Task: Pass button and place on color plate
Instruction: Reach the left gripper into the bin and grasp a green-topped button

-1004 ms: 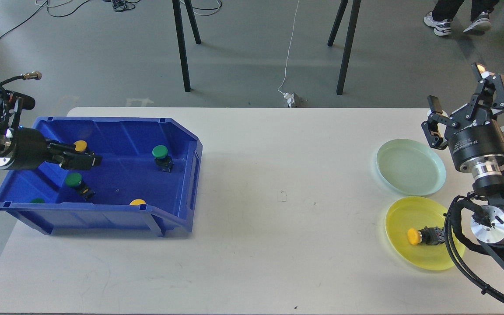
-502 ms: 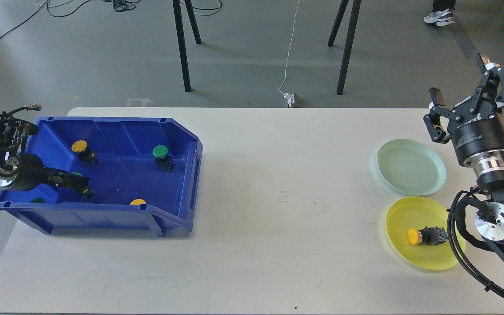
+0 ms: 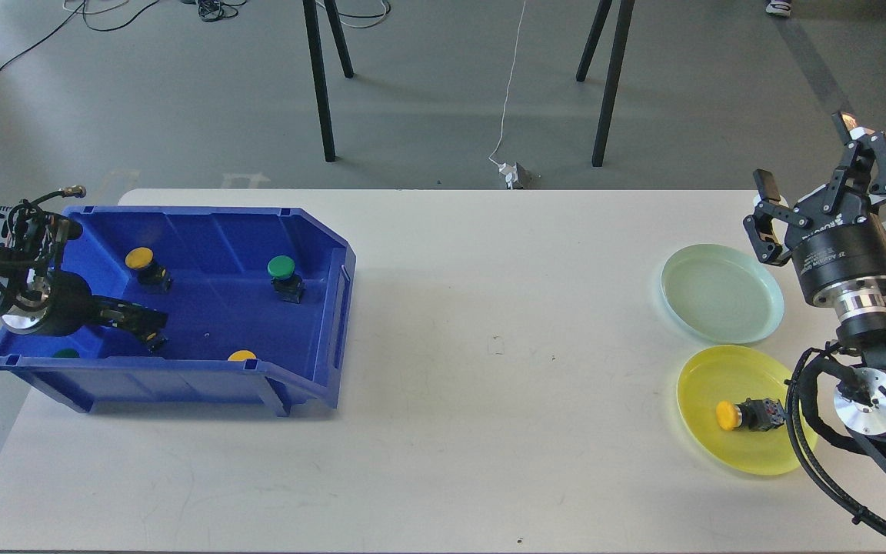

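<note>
inside the bin (image 3: 320, 238), the left gripper (image 3: 152, 326) sits low over a button (image 3: 154, 338); its finger spread and hold cannot be told. far right of the bin, the right gripper (image 3: 816, 185) hangs spread wide and empty beside the green plate (image 3: 722, 292). a yellow button (image 3: 747, 415) lies on the yellow plate (image 3: 708, 385).

Single head view, high, angled forward-down over whole table (image 3: 443, 369).
</note>
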